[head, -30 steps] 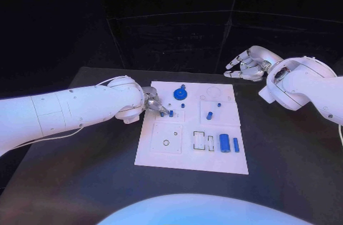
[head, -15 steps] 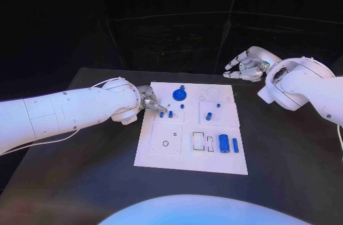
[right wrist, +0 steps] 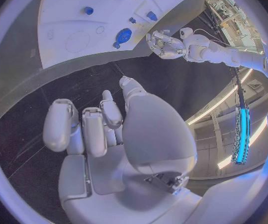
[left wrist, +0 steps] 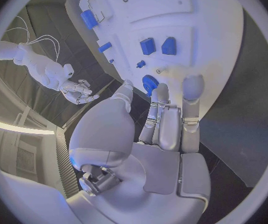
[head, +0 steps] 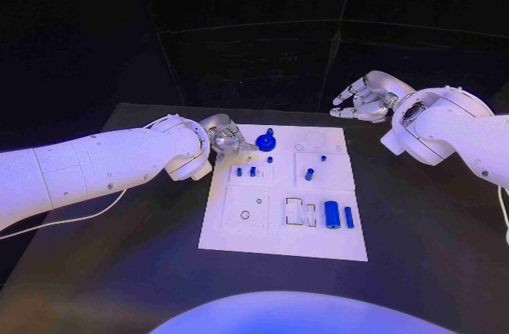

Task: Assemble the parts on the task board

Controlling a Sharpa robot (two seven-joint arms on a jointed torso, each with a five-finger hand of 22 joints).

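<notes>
The white task board (head: 246,231) lies in the middle of the black table. My left hand (head: 226,140) hovers at its far left corner with fingers stretched out and nothing in them; the fingertips (left wrist: 193,84) reach over the board's edge, just short of a round blue part (head: 266,140) (left wrist: 149,82). Two short blue pegs (head: 245,171) stand in the board nearer to me. A blue cylinder (head: 332,214) and a thin blue bar (head: 349,217) lie at the near right. My right hand (head: 360,98) (right wrist: 103,129) is raised beyond the far right corner, fingers apart and empty.
Other small blue parts sit on the board: a peg (head: 309,174) right of centre and tiny pieces (head: 271,159) (head: 324,157). Black table (head: 127,260) stretches on both sides of the board. A dark wall stands behind it.
My left hand has moved away from beside the two short pegs toward the board's far edge, ending next to the round blue part. The right hand has barely moved.
</notes>
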